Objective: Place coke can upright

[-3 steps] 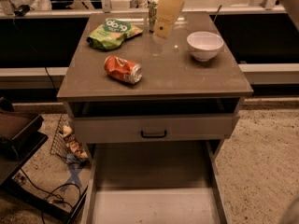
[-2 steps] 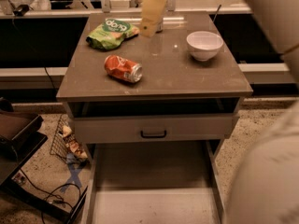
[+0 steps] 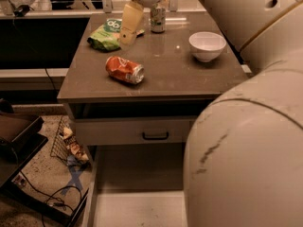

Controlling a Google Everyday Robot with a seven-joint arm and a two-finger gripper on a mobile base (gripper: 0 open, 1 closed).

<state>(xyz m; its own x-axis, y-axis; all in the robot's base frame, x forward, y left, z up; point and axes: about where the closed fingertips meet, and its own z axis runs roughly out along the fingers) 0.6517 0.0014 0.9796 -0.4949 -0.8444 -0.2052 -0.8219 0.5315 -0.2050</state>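
Note:
The coke can [image 3: 124, 70] is orange-red with white markings and a silver end. It lies on its side on the left front part of the brown tabletop [image 3: 175, 72]. My gripper [image 3: 129, 30] hangs over the back of the table, beyond the can and well apart from it, right beside a green bag. My pale arm [image 3: 246, 141] fills the right side of the view.
A green snack bag [image 3: 105, 36] lies at the back left. A green-and-silver can [image 3: 157, 18] stands upright at the back. A white bowl [image 3: 207, 45] sits at the right. A drawer with a dark handle [image 3: 155, 136] is under the tabletop. Wire clutter [image 3: 68, 145] lies on the floor at left.
My arm has swung into view and now fills the right side. The gripper has shifted left along the back of the table toward the green bag. The coke can has not moved.

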